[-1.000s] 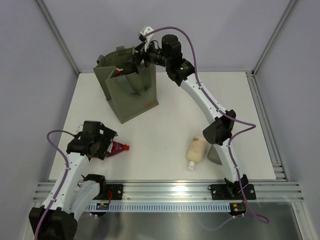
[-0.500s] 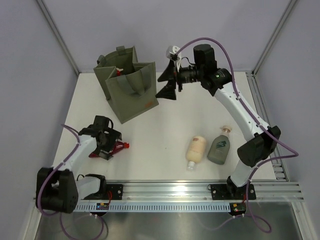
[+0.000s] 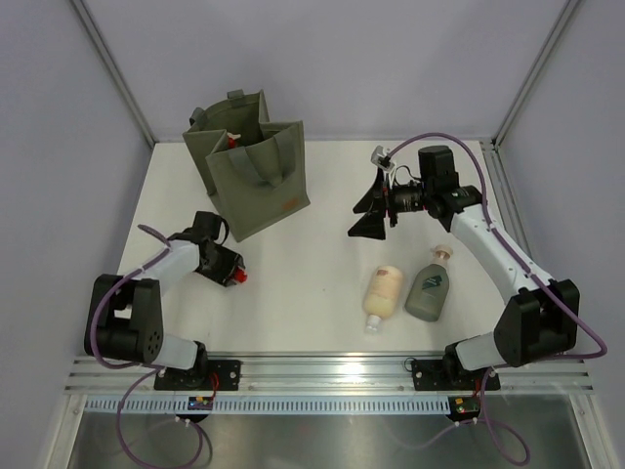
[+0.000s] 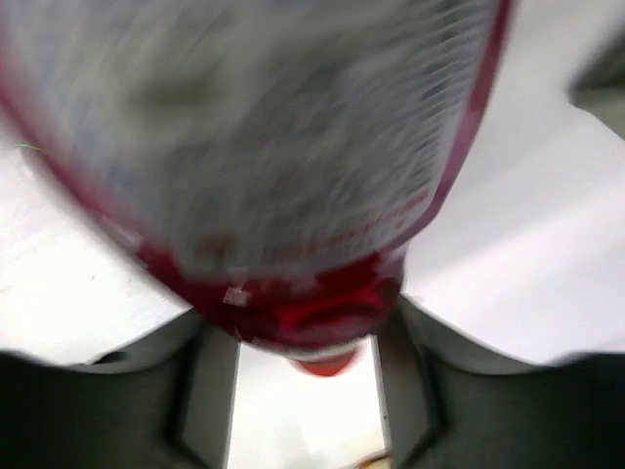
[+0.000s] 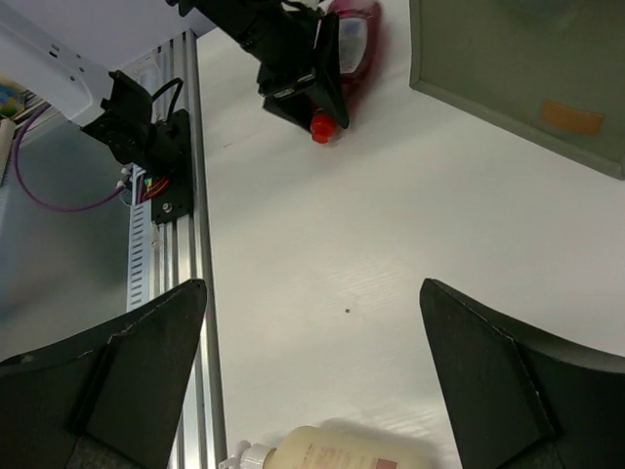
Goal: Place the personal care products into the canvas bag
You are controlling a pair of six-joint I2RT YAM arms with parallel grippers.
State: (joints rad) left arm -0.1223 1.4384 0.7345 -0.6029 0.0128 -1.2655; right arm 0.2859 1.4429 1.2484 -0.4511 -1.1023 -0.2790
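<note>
Canvas bag (image 3: 256, 181) stands far left with a pump bottle (image 3: 232, 138) showing inside — left claw (image 3: 219, 261) pinches a dark red bottle (image 4: 283, 147) on the surface (image 3: 312, 244), right claw (image 3: 369, 215) hangs spread and empty — cream bottle (image 3: 383, 293) and grey-green bottle (image 3: 430, 291) lie near right, not yet packed.

R gripper (image 5: 312, 285) jaws wide — L gripper (image 5: 314, 90) on dark red bottle (image 5: 354, 39); cream bottle (image 5: 327, 452) near
</note>
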